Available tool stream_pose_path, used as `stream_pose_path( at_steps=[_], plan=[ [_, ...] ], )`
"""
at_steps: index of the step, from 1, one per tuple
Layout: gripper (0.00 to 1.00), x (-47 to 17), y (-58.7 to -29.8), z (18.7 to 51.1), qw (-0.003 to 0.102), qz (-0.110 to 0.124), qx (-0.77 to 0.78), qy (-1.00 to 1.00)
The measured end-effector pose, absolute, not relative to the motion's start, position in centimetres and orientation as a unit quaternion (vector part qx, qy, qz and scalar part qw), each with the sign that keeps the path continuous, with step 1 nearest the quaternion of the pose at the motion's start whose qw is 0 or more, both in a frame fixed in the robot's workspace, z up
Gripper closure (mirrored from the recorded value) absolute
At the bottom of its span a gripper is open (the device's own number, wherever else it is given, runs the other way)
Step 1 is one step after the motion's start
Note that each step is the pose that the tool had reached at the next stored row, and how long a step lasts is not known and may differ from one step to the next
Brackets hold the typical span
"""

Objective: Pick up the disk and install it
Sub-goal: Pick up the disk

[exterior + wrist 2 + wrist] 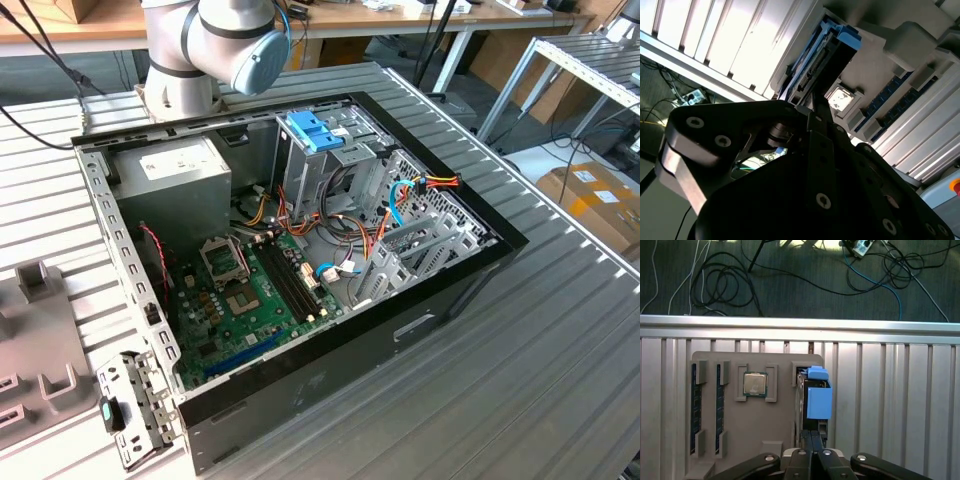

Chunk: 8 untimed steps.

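Note:
The disk (819, 402) stands on edge in a slot of a grey holder tray (740, 440), its blue side rail facing the camera. In the second wrist view the disk (825, 65) shows its dark connector end and blue rails. My gripper (812, 436) sits right at the disk's near end with its two black fingers pressed together and nothing visibly between them. The second wrist view shows the gripper (812, 107) reaching up to the disk's edge. The open computer case (470, 270) lies on the slatted table, with its drive cage (345, 165) under a blue bracket (315, 130).
The tray also carries a processor chip (755, 384) and memory sticks (694, 410). Cables lie on the floor (865, 270) beyond the table edge. In the case sit a grey power supply (170, 175) and the motherboard (250, 300). A loose metal bracket (135, 405) lies beside the case.

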State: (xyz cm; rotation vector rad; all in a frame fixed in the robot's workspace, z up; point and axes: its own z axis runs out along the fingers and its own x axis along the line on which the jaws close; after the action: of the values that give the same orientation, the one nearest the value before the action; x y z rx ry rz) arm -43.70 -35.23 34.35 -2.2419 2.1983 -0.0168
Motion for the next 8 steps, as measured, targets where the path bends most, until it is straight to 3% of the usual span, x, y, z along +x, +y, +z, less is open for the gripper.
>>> stream_pose_path(
  at_steps=[6, 8],
  plan=[
    [0.89, -43.70, -35.22, 34.34, 0.001, -0.005, -0.714, 0.700],
    [0.83, -43.70, -35.22, 34.34, 0.001, -0.005, -0.714, 0.700]
  ],
)
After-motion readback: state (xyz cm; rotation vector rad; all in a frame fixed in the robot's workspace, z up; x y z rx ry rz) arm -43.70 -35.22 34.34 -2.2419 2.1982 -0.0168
